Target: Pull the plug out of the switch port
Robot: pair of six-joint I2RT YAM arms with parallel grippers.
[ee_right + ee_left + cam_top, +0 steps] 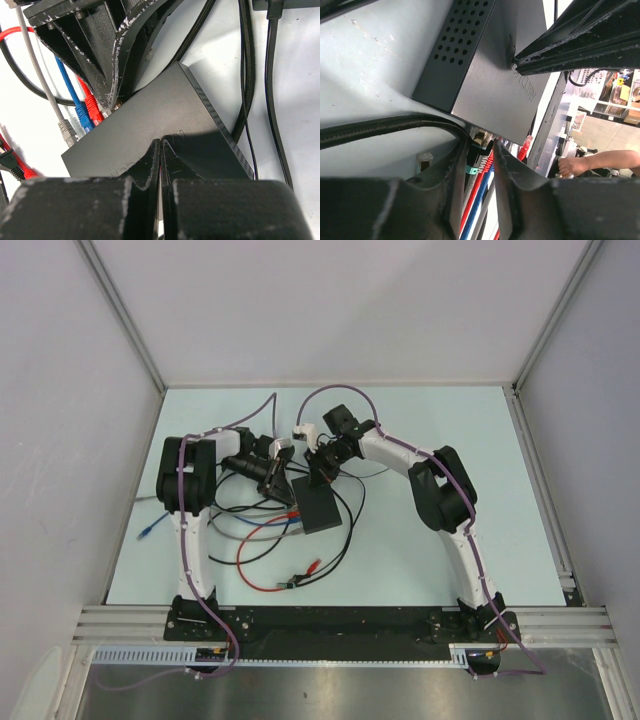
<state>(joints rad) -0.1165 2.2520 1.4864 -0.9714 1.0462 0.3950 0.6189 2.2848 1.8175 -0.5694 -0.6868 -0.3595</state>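
Although both arms are on the switch point(320, 505), the pull itself does not look done. The flat black box lies near the middle of the worktop point(430, 560), in a tangle of cables, between the two arms.

The right gripper point(160, 147) has its jaws closed flat against each other, with the tips pressed down on the switch's top face. I read that as a brace, so the box cannot slide when the cable is tugged.

The left gripper point(481, 150) sits at the port edge. Its jaws stand a narrow gap apart, one on each side of a dark plug point(479, 144) at the end of a thick black cable point(380, 127). The plug is right at the switch's edge and shows no gap to it, so I judge it not yet out. Whether the jaws already pinch it or only bracket it, I cannot tell.

Just beside them, the right wrist view shows a red plug point(93, 107), a blue plug point(81, 119) and a grey plug point(67, 132) in a row at the same edge.

Reaching and steadying seem finished. What is left is a firm grip, a straight pull away from the port, and perhaps freeing a latch.
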